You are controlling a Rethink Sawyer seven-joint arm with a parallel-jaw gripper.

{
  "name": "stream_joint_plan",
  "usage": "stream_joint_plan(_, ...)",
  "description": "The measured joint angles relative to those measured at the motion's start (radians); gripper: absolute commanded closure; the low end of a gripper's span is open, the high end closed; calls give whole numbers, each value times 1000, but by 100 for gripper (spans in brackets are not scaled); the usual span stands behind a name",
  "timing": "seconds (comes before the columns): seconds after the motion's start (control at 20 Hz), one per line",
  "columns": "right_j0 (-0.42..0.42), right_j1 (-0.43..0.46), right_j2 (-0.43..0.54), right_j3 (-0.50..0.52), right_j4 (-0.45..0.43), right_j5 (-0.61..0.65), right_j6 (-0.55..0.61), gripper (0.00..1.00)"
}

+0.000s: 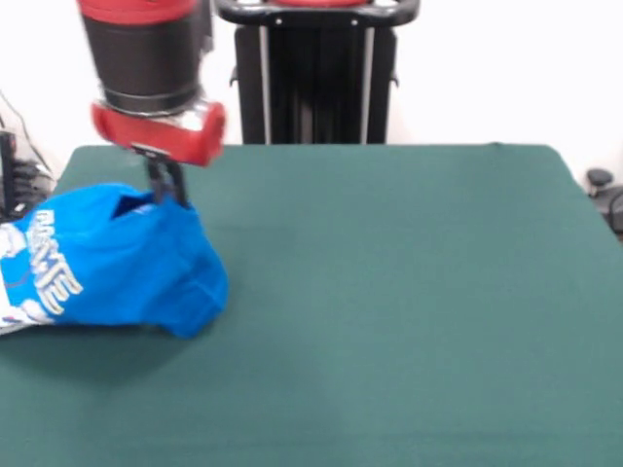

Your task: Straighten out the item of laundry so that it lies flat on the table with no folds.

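Observation:
The bright blue T-shirt (117, 258) with white lettering hangs bunched and lifted at the left of the dark green table (389, 292). Its lower part rests on the cloth and casts a shadow beneath. My gripper (167, 195) comes down from the red and black arm at the upper left and is shut on the top edge of the T-shirt, holding it up. The shirt's left end runs off the picture's left edge.
The black pedestal (316, 73) stands at the table's far side. Cables and dark gear (19, 180) lie beyond the table's left edge. A dark object (604, 190) sits off the right edge.

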Motion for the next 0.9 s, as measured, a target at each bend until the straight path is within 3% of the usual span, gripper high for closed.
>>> stream_joint_plan(0.55,133,32,-71,25,96,-36,134,100)
stream_joint_plan(0.9,256,40,-203,51,168,-64,295,100)
